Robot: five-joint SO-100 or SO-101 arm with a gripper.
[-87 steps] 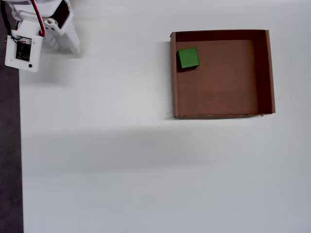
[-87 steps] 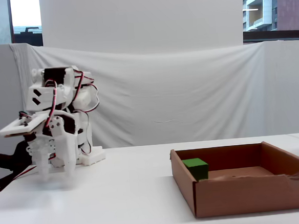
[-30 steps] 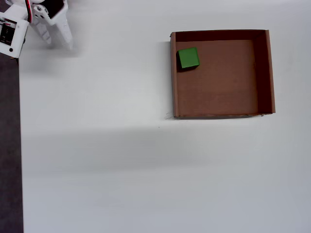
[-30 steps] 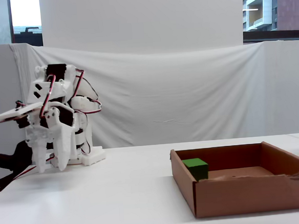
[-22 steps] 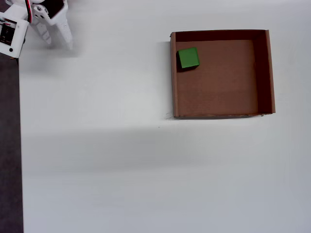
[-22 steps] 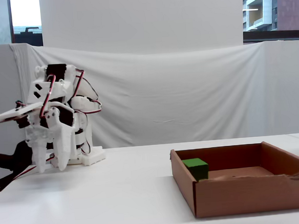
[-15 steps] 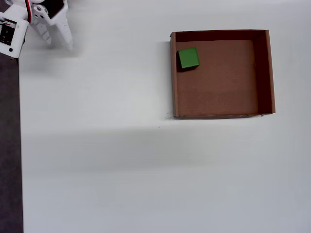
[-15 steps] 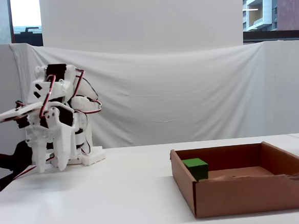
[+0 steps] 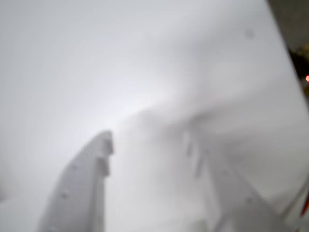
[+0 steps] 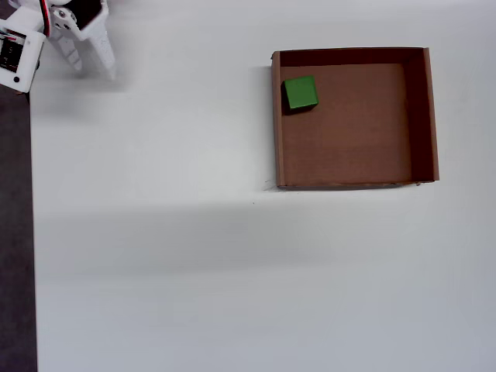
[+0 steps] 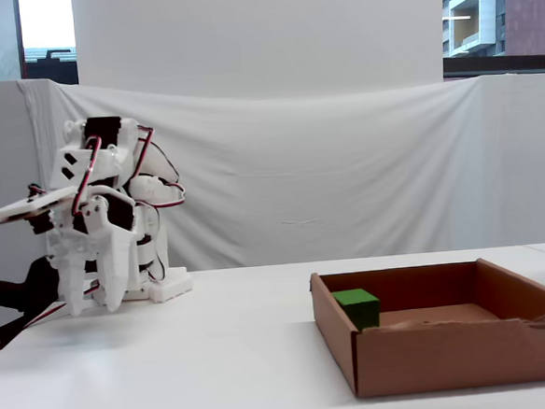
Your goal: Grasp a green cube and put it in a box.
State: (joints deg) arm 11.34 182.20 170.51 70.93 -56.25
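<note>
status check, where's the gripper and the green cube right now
White two-finger gripper empty, away from the box, jaw state unclear. Small bright-green cube inside shallow brown cardboard box, upper-left corner in overhead view. White table, nothing in the way.

White table (image 11: 246, 356); draped white cloth (image 11: 346, 181); windows (image 11: 498, 11).

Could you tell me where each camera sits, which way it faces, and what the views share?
Wrist view: rides on the arm, aimed down along the white two-finger gripper at blurred white table; its fingers stand apart.
Overhead view: looks straight down on the white table; the gripper shows at the top left corner.
Fixed view: table height, facing the folded arm and a white cloth backdrop.
Overhead and fixed views share the small bright-green cube lying inside the shallow brown cardboard box.
</note>
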